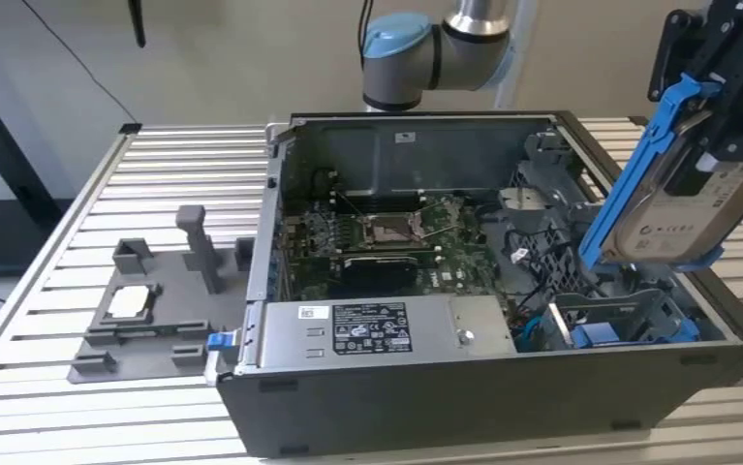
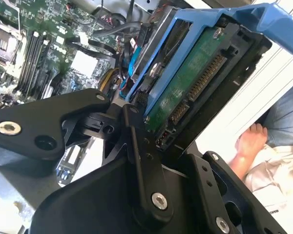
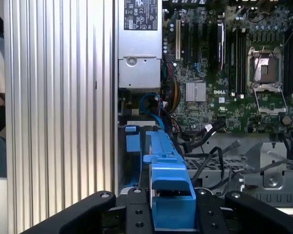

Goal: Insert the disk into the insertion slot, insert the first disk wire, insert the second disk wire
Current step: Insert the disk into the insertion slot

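You had the end effector (image 1: 723, 131) pinched on the upper end of the disk (image 1: 688, 218), fingers pressed against it through its blue frame (image 1: 630, 184), and the drive hung clear in the air, not yet seated. Its long axis ran steeply downward, top leaning toward the exterior view's right and lower end aimed toward the exterior view's left. Right there was the relation that mattered: the insertion slot (image 1: 623, 315) sat below the end effector, near the disk's lower edge but apart from it, with a blue plastic part showing inside. In the first wrist view the frame looked roughly lined up with the bay beyond it. A blue cable (image 3: 149, 105) curled just past the bay, and I couldn't tell where it ended. Farther on lay the power-supply box (image 1: 371, 329) and the motherboard (image 1: 390, 237) inside the computer case (image 1: 475, 407). Well apart, out on the slatted surface (image 1: 35, 387), stood a grey fixture (image 1: 151, 320).
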Robot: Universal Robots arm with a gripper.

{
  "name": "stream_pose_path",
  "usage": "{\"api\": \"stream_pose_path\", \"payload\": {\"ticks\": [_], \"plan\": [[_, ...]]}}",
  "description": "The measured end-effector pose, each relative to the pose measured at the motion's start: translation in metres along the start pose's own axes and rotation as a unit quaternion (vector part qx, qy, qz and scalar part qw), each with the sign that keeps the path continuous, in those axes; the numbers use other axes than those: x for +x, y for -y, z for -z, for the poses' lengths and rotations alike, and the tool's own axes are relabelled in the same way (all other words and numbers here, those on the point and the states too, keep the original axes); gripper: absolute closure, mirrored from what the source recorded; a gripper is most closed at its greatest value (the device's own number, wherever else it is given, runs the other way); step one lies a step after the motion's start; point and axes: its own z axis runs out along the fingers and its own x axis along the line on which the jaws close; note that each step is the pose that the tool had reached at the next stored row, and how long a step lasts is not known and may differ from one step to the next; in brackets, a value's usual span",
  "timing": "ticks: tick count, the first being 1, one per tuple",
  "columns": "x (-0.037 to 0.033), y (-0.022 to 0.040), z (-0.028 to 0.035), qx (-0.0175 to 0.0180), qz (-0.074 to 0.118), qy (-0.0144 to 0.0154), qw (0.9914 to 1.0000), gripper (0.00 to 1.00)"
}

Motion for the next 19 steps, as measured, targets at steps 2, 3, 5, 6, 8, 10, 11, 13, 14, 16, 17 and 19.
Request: {"api": "stream_pose_path", "payload": {"ticks": [2, 3, 5, 6, 8, 10, 11, 13, 14, 16, 17, 19], "plan": [[0.0, 0.0001, -0.002, 0.0, 0.001, 0.0, 1.0, 0.68], [0.0, 0.0001, -0.0031, 0.0, 0.001, 0.0, 1.0, 0.68], [0.0, 0.0002, -0.0049, 0.0, 0.002, 0.0, 1.0, 0.68], [0.0, 0.0002, -0.0056, 0.0, 0.002, 0.0, 1.0, 0.68], [0.0001, 0.0003, -0.0069, 0.0, 0.003, 0.0, 1.0, 0.68], [0.0002, 0.0003, -0.0079, 0.0, 0.004, -0.0001, 0.99999, 0.68], [0.0003, 0.0004, -0.0085, 0.0, 0.004, -0.0001, 0.99999, 0.68], [0.0004, 0.0004, -0.0093, 0.0, 0.004, -0.0001, 0.99999, 0.68], [0.0005, 0.0004, -0.0096, 0.0, 0.004, -0.0001, 0.99999, 0.68], [0.0007, 0.0004, -0.01, 0.0, 0.004, -0.0002, 0.99999, 0.68], [0.0008, 0.0004, -0.0102, 0.0, 0.004, -0.0002, 0.99999, 0.68], [0.0011, 0.0004, -0.0106, 0.0, 0.004, -0.0001, 0.99999, 0.68]]}}
